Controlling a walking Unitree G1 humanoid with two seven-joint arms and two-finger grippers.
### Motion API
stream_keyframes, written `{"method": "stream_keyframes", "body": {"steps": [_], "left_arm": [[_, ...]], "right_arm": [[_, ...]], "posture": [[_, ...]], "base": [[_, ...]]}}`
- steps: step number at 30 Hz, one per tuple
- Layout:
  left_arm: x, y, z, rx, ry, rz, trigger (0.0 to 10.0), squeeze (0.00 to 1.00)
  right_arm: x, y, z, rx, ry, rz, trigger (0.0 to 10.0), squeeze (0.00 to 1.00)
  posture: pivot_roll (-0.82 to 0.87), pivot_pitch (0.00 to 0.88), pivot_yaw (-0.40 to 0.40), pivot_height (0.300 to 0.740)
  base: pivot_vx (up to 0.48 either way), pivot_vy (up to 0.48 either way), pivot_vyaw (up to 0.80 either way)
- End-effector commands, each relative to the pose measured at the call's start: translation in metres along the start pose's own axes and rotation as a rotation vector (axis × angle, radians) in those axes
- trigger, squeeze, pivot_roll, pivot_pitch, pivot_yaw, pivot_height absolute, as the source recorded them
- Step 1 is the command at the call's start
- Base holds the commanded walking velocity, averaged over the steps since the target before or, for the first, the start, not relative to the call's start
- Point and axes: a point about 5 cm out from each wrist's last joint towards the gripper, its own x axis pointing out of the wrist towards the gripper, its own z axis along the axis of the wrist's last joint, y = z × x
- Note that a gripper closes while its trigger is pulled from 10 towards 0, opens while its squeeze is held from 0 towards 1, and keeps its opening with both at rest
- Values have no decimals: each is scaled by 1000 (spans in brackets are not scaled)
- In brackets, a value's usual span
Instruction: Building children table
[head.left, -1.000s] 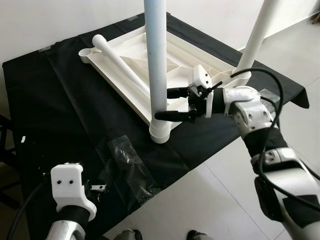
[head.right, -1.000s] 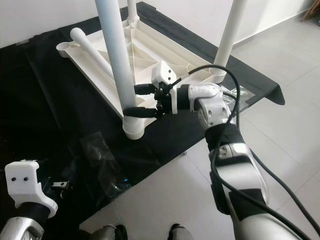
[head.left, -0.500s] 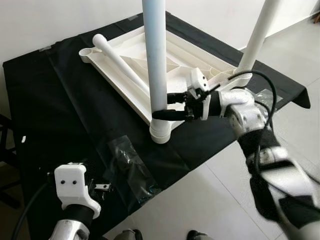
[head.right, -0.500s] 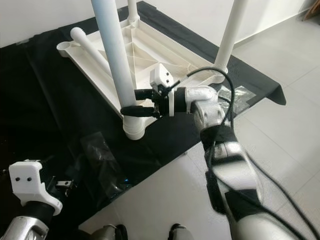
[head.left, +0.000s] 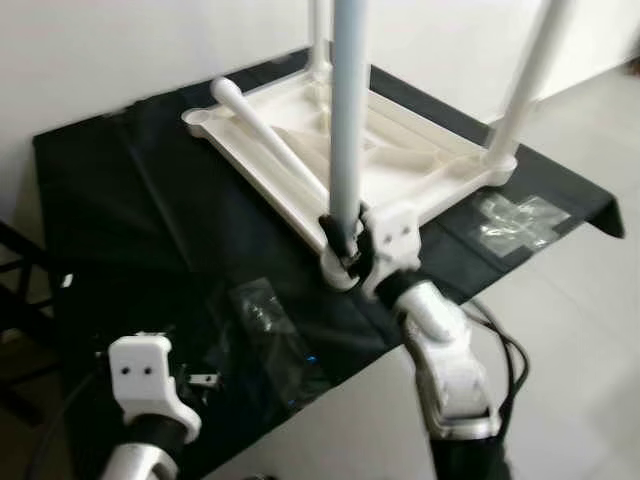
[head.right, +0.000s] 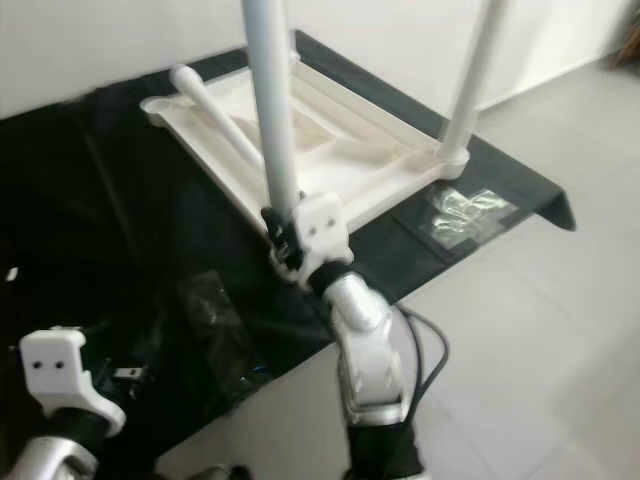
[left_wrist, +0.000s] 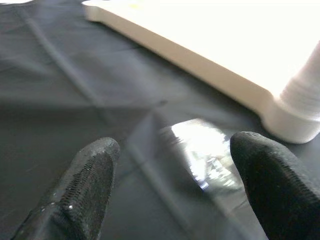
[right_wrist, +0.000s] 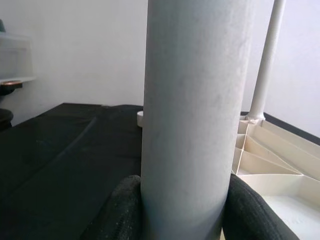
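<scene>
1. A white plastic children's table top (head.left: 400, 170) lies upside down on a counter covered with a black cloth (head.left: 130, 230).
2. An upright white leg (head.left: 347, 110) stands in the table top's near corner socket (head.left: 340, 272). Two more legs stand upright, one at the right corner (head.left: 528, 75) and one at the far corner (head.left: 320, 35).
3. A fourth, loose leg (head.left: 265, 140) lies flat across the underside.
4. The right end effector (head.left: 350, 240) is closed on the near upright leg just above the socket, one black finger (right_wrist: 122, 210) on each side.
5. The left end effector (left_wrist: 172, 195) hovers open over the cloth near its front edge, to the left of a clear plastic bag (head.left: 275, 330).
6. Another clear bag (head.left: 510, 220) lies on the cloth near its right edge.
</scene>
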Motion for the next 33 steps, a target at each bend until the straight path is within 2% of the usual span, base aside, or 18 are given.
{"method": "stream_keyframes", "body": {"steps": [1, 3, 4, 6, 7, 9, 10, 12, 13, 16, 19, 20, 21, 22, 24, 29, 31, 33], "left_arm": [[-2, 3, -5, -7, 17, 15, 10000, 0], [-1, 4, -5, -6, 14, 19, 10000, 0], [0, 5, -5, -2, 9, 26, 10000, 0], [1, 5, -5, -1, 8, 28, 10000, 0], [1, 6, -5, 0, 8, 28, 10000, 0], [2, 6, -5, 1, 9, 26, 10000, 0], [1, 6, -5, 2, 10, 24, 10000, 0], [1, 6, -5, 2, 10, 23, 10000, 0], [1, 6, -5, 2, 11, 23, 10000, 0], [1, 5, -5, 0, 9, 22, 10000, 0], [0, 4, -4, -2, 7, 20, 10000, 0], [-1, 4, -4, -4, 6, 19, 10000, 0], [-1, 3, -4, -5, 6, 18, 10000, 0], [-1, 3, -3, -5, 6, 17, 10000, 0], [-2, 2, -3, -4, 5, 16, 10000, 0], [-5, 1, -1, -2, 5, 17, 10000, 0], [-5, 1, -1, -2, 5, 17, 10000, 0], [-7, 0, 0, 2, 6, 18, 10000, 0]], "right_arm": [[-4, 4, -23, 21, 125, 7, 0, 0], [-4, 6, -23, 30, 130, 13, 0, 0], [-3, 12, -20, 46, 140, 20, 2118, 0], [-3, 15, -18, 52, 144, 17, 2118, 0], [-3, 16, -16, 50, 149, 23, 10000, 0], [-1, 18, -11, 51, 142, 55, 10000, 0], [1, 17, -7, 60, 125, 83, 10000, 455], [2, 15, -4, 67, 112, 101, 10000, 455], [6, 11, -1, 74, 103, 132, 10000, 1000], [12, 4, 4, 60, 87, 194, 10000, 1000], [20, -3, 9, 43, 73, 306, 10000, 1000], [23, -4, 12, 32, 62, 391, 10000, 1000], [24, -3, 14, 29, 54, 473, 10000, 918], [28, -6, 16, -11, 43, 528, 10000, 0], [31, -9, 18, -40, 37, 558, 10000, 0], [51, -38, 30, -112, 17, 649, 10000, 0], [51, -38, 30, -112, 17, 649, 10000, 0], [57, -51, 37, -140, 17, 758, 10000, 0]], "posture": [[50, 199, 26, 740], [51, 196, 25, 740], [59, 194, 28, 740], [59, 194, 28, 740], [67, 194, 35, 740], [77, 196, 38, 740], [89, 197, 40, 740], [89, 197, 40, 740], [92, 200, 39, 740], [93, 203, 38, 740], [93, 211, 32, 740], [99, 217, 31, 740], [100, 217, 31, 740], [105, 224, 30, 740], [105, 224, 30, 740], [122, 245, 31, 740], [122, 245, 31, 740], [132, 255, 34, 740]], "base": [[0, 0, 0], [0, 0, 0], [0, 0, 0], [0, 0, 0], [0, 0, 0], [0, 0, 0], [0, 0, 0], [0, 0, 0], [0, 0, 0], [0, 0, 0], [0, 0, 0], [0, 0, 0], [0, 0, 0], [0, 0, 0], [0, 0, 0], [0, 0, 0], [0, 0, 0], [0, 0, 0]]}}
